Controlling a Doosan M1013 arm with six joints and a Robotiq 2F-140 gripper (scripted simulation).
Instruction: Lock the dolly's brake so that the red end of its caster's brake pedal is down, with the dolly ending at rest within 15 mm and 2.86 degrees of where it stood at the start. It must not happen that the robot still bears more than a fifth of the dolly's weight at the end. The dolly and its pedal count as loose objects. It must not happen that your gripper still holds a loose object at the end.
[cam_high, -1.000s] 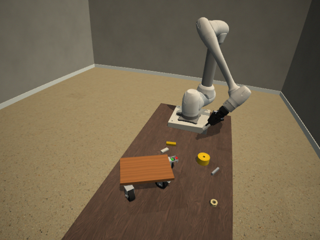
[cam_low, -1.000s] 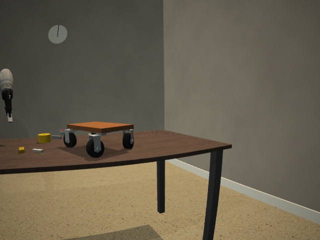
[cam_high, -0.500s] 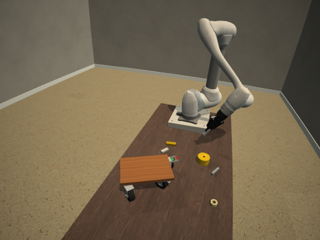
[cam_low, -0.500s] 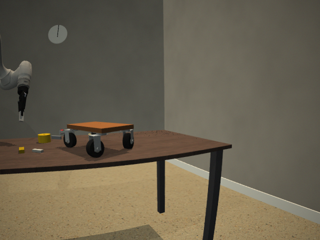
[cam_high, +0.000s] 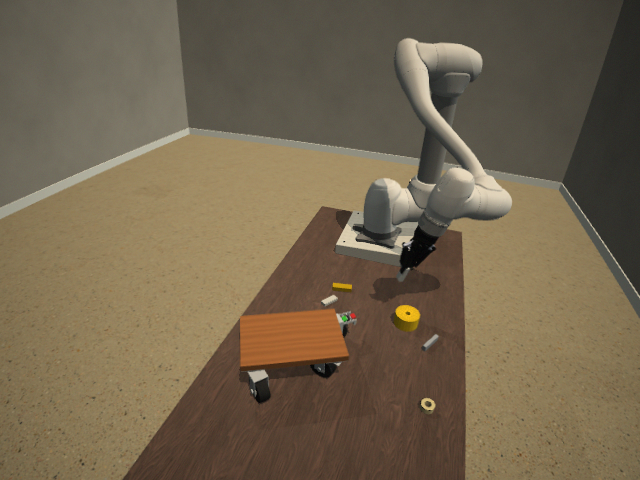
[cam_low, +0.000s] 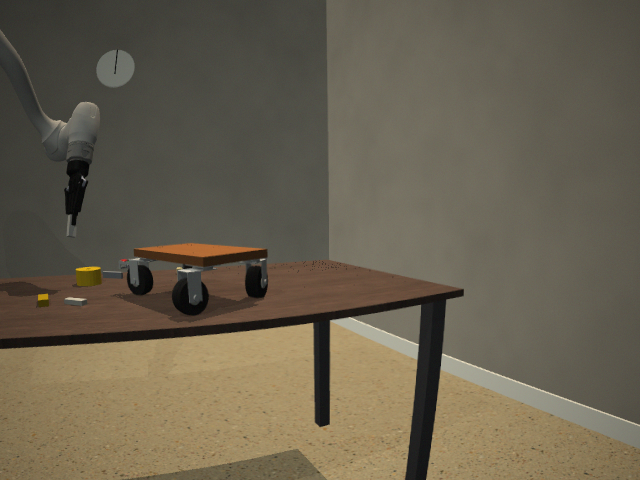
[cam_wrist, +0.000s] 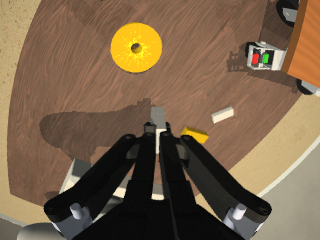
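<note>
Hand (cam_high: 403, 274) closed, high above table (cam_high: 310, 444)

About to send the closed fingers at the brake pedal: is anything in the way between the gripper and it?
Nothing visible blocks it. The gripper, shut on nothing, hangs above the table; the yellow block and grey bar lie low beside the line to the pedal.

The white arm (cam_high: 433, 134) rises from its base, folds over at the elbow and slopes down to a bent wrist, from which the black gripper (cam_high: 403, 273) hangs tilted above the worktop, jaws pressed fully together on nothing.
</note>
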